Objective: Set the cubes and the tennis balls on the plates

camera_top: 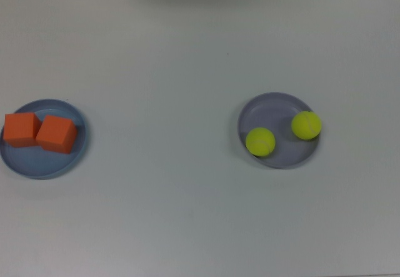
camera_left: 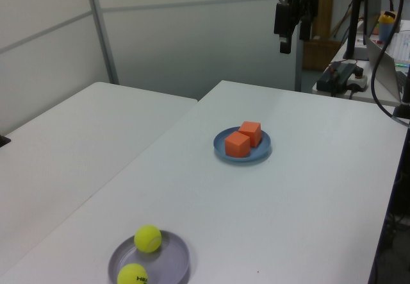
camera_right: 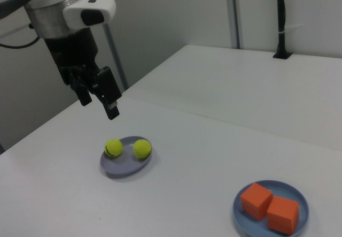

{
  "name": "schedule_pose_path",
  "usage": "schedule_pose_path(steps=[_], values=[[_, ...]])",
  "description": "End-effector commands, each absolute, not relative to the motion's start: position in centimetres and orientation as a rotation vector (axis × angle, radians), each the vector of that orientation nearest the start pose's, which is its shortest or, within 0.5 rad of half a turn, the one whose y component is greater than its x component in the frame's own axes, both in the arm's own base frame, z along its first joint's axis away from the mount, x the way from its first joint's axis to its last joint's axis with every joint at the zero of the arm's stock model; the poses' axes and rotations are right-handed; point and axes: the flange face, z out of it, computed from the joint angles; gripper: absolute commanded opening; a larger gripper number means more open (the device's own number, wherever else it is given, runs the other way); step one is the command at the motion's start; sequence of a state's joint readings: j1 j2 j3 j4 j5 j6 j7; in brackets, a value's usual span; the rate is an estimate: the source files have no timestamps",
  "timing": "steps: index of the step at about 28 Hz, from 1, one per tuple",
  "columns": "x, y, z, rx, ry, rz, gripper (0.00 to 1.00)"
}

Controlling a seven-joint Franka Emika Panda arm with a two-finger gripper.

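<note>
Hanging high above the white table (camera_top: 187,214) with its fingers spread and empty, the black two-finger gripper (camera_right: 98,99) seems finished: two matte orange cubes (camera_top: 40,131) sit on the light blue plate (camera_top: 44,164), two fuzzy yellow-green tennis balls (camera_top: 282,134) on the lavender plate (camera_top: 272,108), so nothing looks left to move.

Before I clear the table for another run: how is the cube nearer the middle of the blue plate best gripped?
Take the inner cube from above, fingers across the two flat faces that do not meet its neighbour. It stands slightly turned on the blue plate, and the other cube sits against it on the top view's left, so that side looks blocked. The gripper hangs high, empty.
</note>
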State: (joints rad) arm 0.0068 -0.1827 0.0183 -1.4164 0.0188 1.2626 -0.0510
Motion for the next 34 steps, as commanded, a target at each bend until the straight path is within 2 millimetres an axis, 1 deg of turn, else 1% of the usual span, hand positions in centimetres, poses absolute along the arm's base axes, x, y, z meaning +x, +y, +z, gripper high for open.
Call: schedule_pose_path(steps=[1,3,4,5,6,8,9,11,12,13,14,15,16,18,20,21,24,25,27,30,34], values=[[44.8,1.5,75.8,-3.109,-0.166,-0.025,0.95],[44.8,1.5,76.0,-3.103,-0.167,-0.032,0.78],[44.8,1.6,76.0,-3.102,-0.167,-0.032,0.66],[44.7,1.7,76.0,-3.095,-0.166,-0.037,0.48],[44.7,1.8,76.0,-3.090,-0.168,-0.037,0.44],[44.7,1.9,76.1,-3.089,-0.174,-0.037,0.32],[44.6,1.9,76.1,-3.089,-0.174,-0.035,0.27],[44.6,2.0,76.1,-3.089,-0.176,-0.035,0.27],[44.6,2.1,76.1,-3.088,-0.179,-0.035,0.31],[44.6,2.1,76.2,-3.088,-0.177,-0.037,0.41],[44.6,2.1,76.1,-3.088,-0.174,-0.035,0.57],[44.6,2.1,76.1,-3.088,-0.172,-0.034,0.68],[44.6,2.1,76.1,-3.090,-0.169,-0.032,0.69],[44.6,2.1,76.1,-3.090,-0.169,-0.034,0.67],[44.6,2.4,76.1,-3.090,-0.178,-0.034,0.59],[44.6,2.6,76.1,-3.090,-0.190,-0.034,0.48],[44.6,2.7,76.1,-3.090,-0.202,-0.032,0.30],[44.6,2.7,76.1,-3.088,-0.205,-0.032,0.27],[44.6,2.7,76.1,-3.088,-0.205,-0.032,0.27],[44.6,2.7,76.1,-3.087,-0.217,-0.032,0.21],[44.6,2.7,76.1,-3.084,-0.269,-0.031,0.09]])
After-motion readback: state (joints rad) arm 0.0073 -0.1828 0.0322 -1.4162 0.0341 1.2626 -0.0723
